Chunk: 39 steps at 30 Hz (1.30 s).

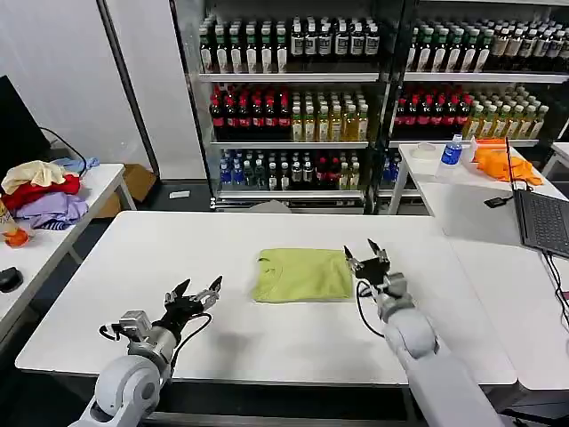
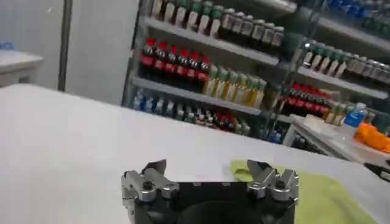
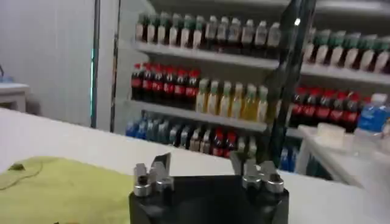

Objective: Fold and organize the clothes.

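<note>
Both claws are spread and hold nothing, the left claw [image 1: 197,293] and right claw [image 1: 366,253] flanking the folded T-shirt [image 1: 302,274].

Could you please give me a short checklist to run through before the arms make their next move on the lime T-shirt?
1. T-shirt lies flat as a folded rectangle on the white table: ok.
2. Left gripper open, empty, short of the shirt's left edge: ok.
3. Right gripper open, empty, at the shirt's right edge: ok.
4. Whether the right gripper's fingers touch the fabric: cannot tell.
5. Table around the shirt free of other items: ok.
6. Laptop and its cables sit on the neighbouring table, apart from the shirt: ok.
</note>
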Available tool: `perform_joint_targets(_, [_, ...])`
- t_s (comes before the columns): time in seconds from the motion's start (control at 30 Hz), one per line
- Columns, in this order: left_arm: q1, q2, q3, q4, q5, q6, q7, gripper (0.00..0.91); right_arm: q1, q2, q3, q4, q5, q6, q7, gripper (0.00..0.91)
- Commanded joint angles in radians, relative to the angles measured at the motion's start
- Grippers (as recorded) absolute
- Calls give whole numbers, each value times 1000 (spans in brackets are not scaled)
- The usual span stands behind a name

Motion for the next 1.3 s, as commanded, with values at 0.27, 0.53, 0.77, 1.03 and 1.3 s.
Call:
perform_joint_targets(0.27, [-6,6,28,-59,87,-10,3,907,-467,-5,255,398,-1,125,41,907])
perform_joint_targets(0.53, [5,8,23,-81,100,-5,4,907,-466,-11,273,433,72,44,39,907])
perform_joint_targets(0.77, [28,10,14,-102,115,-15,0,907,-473,-6,287,450,54,43,44,907])
perform_joint_targets(1.03, [29,18,7,-117,108,-21,1,907,-468,3,275,453,9,42,40,907])
perform_joint_targets(1.3, [34,19,5,-116,105,-28,1,907,-478,15,277,463,-2,38,46,907])
